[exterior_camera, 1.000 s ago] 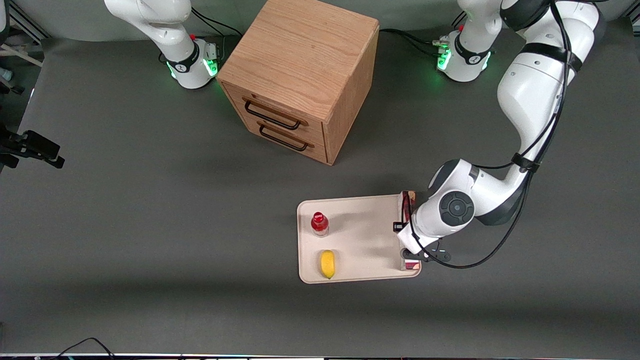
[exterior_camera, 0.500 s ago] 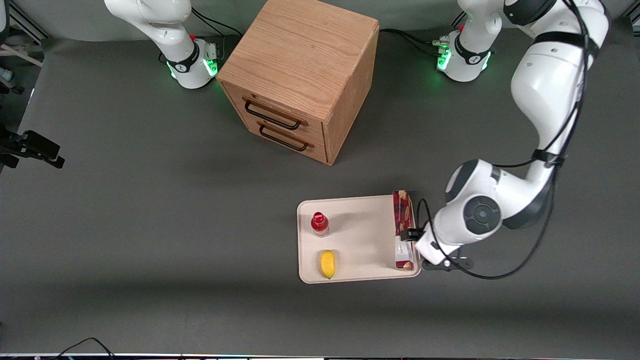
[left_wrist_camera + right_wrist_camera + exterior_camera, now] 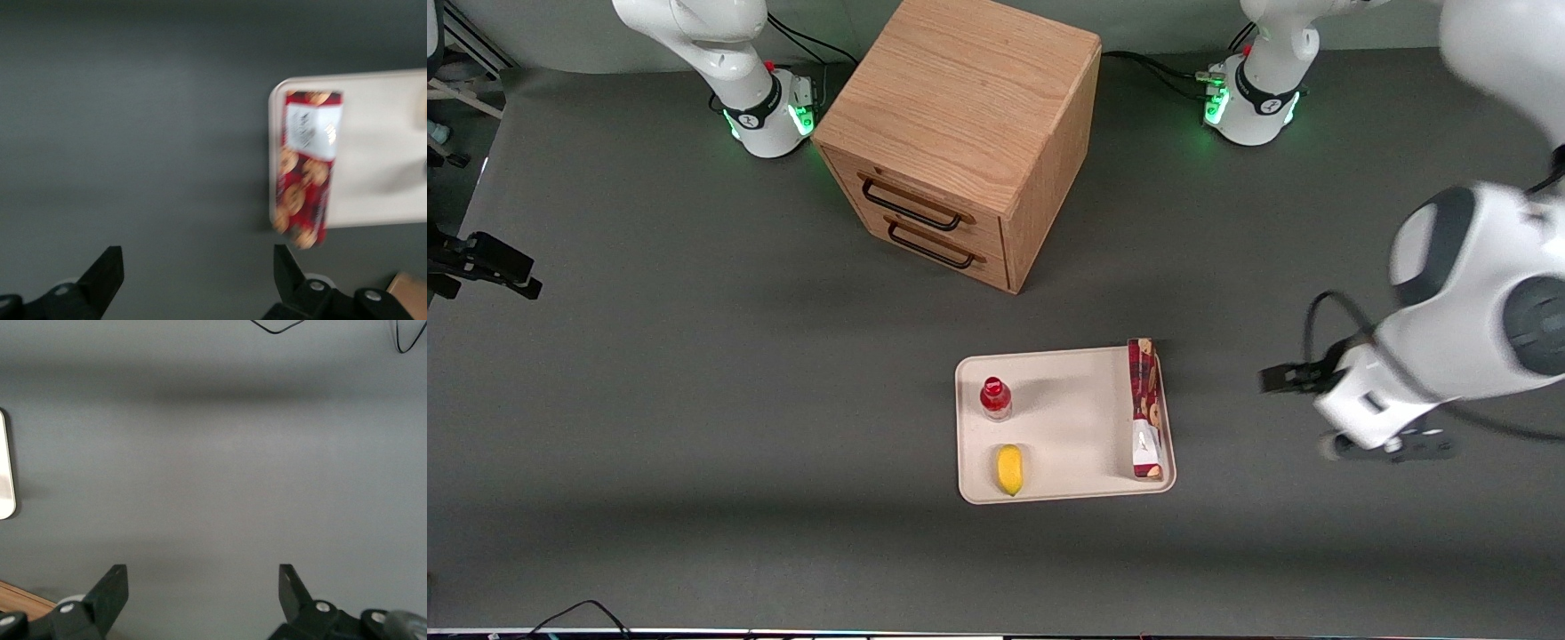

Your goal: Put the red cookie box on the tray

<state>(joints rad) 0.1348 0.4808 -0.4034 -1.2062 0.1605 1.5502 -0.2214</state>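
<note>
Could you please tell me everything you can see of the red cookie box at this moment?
The red cookie box is a long, narrow cardboard carton, dark red with cookie pictures and a grey-white printed patch near one end. It lies flat along the short edge of the cream tray nearest the working arm, one end poking slightly over the rim. Nothing grips it: the tool is open and well clear of it, over bare table.

Printed cardboard, faintly shiny, on the red cookie box (image 3: 1144,407) right of frame centre. Smooth matt cream plastic for the tray (image 3: 1067,425). Matt black plastic on the gripper (image 3: 193,273), fingers spread. Grained wood, satin, on the cabinet (image 3: 960,133) at upper centre. Matt grey table (image 3: 694,373).
</note>
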